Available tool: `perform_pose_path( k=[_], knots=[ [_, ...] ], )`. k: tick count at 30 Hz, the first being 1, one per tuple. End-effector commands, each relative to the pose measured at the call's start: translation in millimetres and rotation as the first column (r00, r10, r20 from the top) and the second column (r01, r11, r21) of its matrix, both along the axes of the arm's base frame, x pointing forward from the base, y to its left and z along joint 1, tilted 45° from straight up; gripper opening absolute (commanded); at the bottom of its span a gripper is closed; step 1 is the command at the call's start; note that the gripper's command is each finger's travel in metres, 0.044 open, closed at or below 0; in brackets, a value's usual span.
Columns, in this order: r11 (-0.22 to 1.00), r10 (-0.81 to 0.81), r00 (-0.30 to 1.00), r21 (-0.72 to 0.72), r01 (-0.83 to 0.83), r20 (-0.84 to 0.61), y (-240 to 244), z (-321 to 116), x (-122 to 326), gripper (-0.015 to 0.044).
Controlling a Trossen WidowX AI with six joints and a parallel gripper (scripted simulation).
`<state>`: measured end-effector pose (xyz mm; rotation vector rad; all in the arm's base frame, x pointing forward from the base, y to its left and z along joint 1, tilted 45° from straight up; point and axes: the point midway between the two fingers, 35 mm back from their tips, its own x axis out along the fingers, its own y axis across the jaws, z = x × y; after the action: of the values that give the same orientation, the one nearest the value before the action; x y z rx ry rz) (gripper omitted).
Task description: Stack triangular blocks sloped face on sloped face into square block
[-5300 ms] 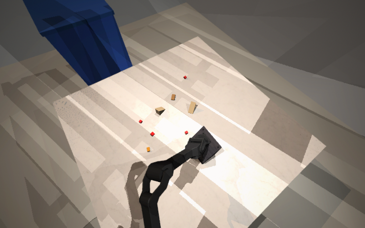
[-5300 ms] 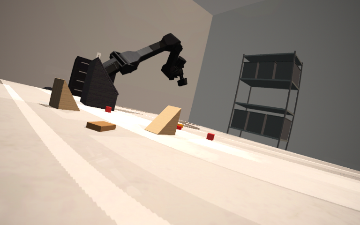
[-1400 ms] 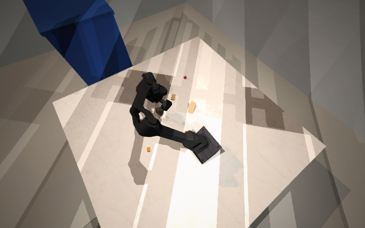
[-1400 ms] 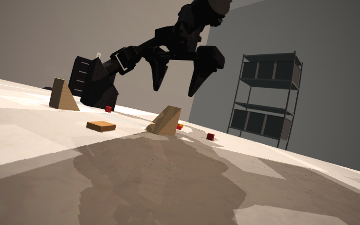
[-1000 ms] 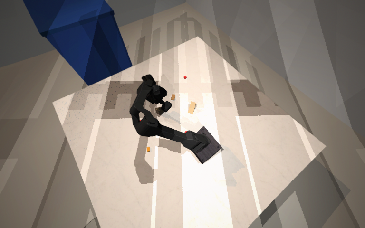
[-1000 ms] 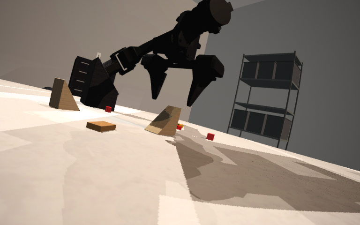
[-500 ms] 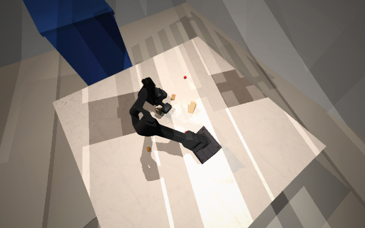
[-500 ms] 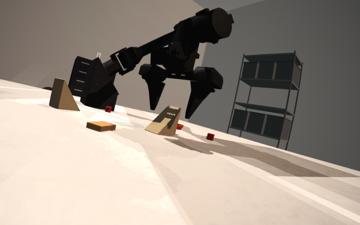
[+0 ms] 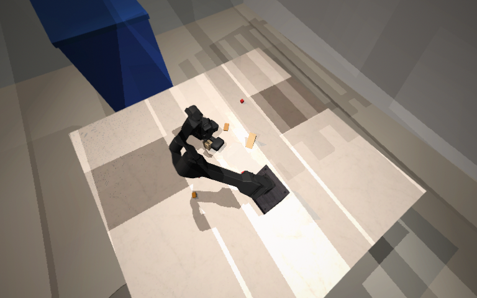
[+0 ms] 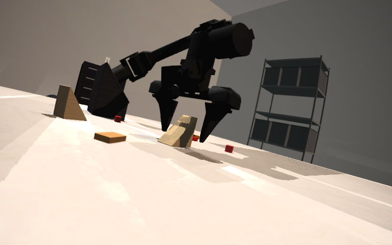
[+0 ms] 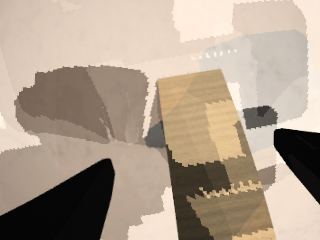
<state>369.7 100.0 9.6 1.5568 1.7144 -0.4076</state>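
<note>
- Black arm [image 9: 221,176] [image 10: 173,49] reaches out from its dark base [image 9: 265,208] [image 10: 99,95], with the gripper [image 9: 210,135] [image 10: 183,136] [image 11: 194,152] pointing down over the table [image 9: 158,259] [image 10: 86,187] [image 11: 100,30].
- The gripper is spread almost as wide as it goes and has hold of nothing.
- Its fingers come down around the near block [image 9: 207,144] [image 10: 179,132] [image 11: 215,125], one toward each side; the wrist view shows a gap between the wood and either fingertip.
- That triangular block sits on the table, its slope running down to the left in the exterior view. Patchy shadow crosses its pale grain.
- The far block [image 9: 250,140] [image 10: 68,103], also triangular, stands on the table nearer the base, well apart from the first. The two are not joined into a square block.
- An orange tile [image 9: 226,126] [image 10: 109,137] lies flat near both blocks, touching neither.
- One red cube [image 9: 243,172] [image 10: 117,118] is near the base, mostly hidden by the arm from above.
- In the exterior view, another red cube [image 10: 229,148] sits beyond the gripper, to the right.
- A small orange block [image 9: 194,194] [image 10: 196,136] rests across the arm from the tile.
- Beyond the table stands a grey shelf unit [image 10: 292,61].
</note>
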Motion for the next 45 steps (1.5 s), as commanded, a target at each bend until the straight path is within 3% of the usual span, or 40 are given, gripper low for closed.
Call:
perform_pose_path(
  k=[1,5,15,23,28,45],
  knots=[
    [1.0,-0.001,1.0,0.006,0.001,-0.015,4.9,-6.9,-3.0,0.044],
    [1.0,-0.001,1.0,0.007,0.001,-0.015,7.9,-9.4,-3.0,0.044],
    [1.0,-0.001,1.0,0.007,0.001,-0.015,7.9,-9.4,-3.0,0.0177],
    [1.0,-0.001,1.0,0.007,0.001,-0.015,7.9,-9.4,-3.0,0.0124],
    [1.0,-0.001,1.0,0.006,0.001,-0.015,5.9,-7.5,-2.9,0.0],
    [1.0,0.015,1.0,0.001,-0.015,0.0,-14.0,9.9,-4.3,0.0]
  ],
)
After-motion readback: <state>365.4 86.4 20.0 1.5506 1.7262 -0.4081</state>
